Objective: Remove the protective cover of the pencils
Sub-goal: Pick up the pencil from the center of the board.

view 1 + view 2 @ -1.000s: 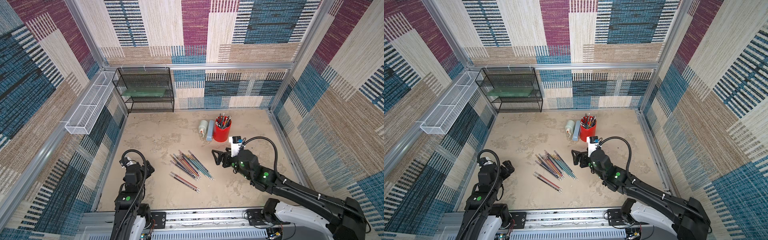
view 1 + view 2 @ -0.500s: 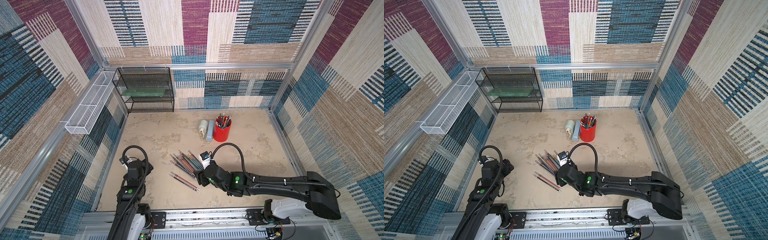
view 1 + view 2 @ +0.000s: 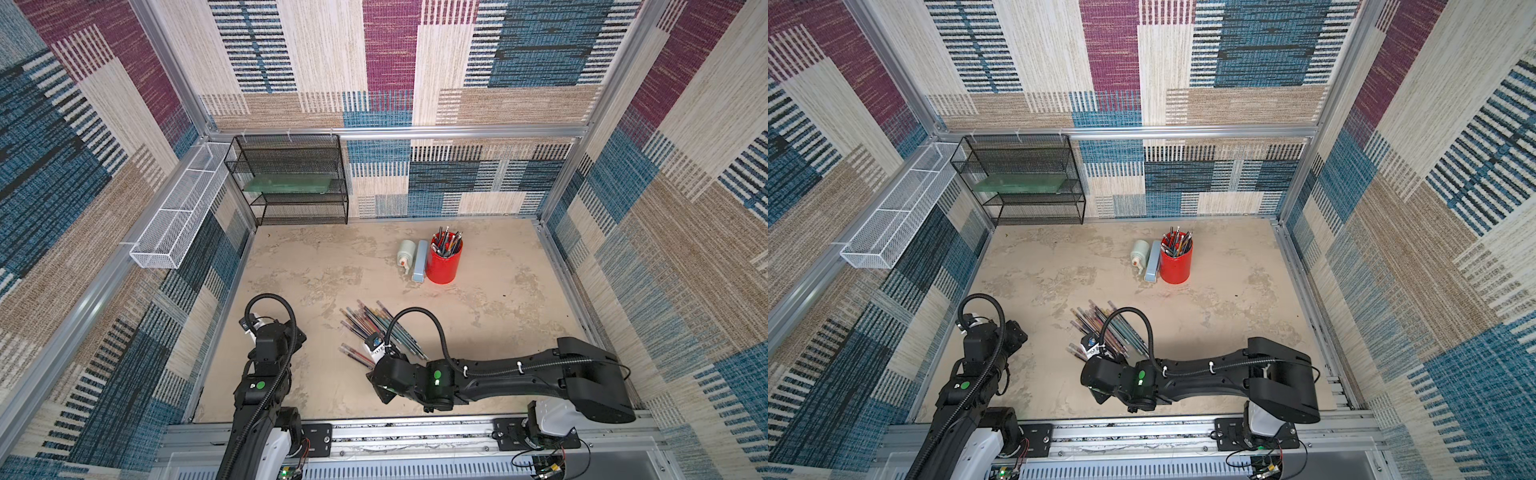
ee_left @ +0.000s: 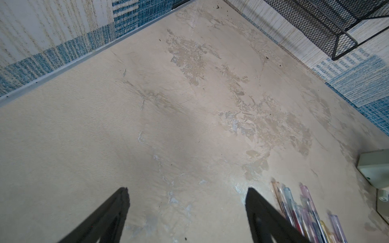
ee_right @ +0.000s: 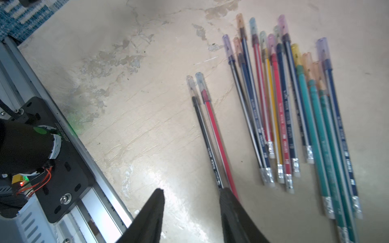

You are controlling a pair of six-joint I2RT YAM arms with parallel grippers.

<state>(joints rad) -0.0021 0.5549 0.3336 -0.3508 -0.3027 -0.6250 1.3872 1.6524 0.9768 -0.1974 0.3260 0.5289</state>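
Pencils [image 5: 294, 109]: slim glossy shafts, translucent tinted caps, metal-ferruled erasers, on mottled beige table [image 5: 147, 126]. Left end effector [image 4: 187, 189]: jaws wide apart. Right end effector [image 5: 192, 190]: jaws apart.

Glossy along the pencils [image 5: 273, 109], capped in translucent tinted plastic, banded with bright metal. Matt, patchy and rough-looking across the tabletop [image 3: 311, 270]. Black wire mesh for the rack [image 3: 299, 212], smooth red for the cup [image 3: 444, 266].

Robot lab cell: carpet-clad walls [image 3: 324, 50], aluminium frame [image 3: 457, 131].
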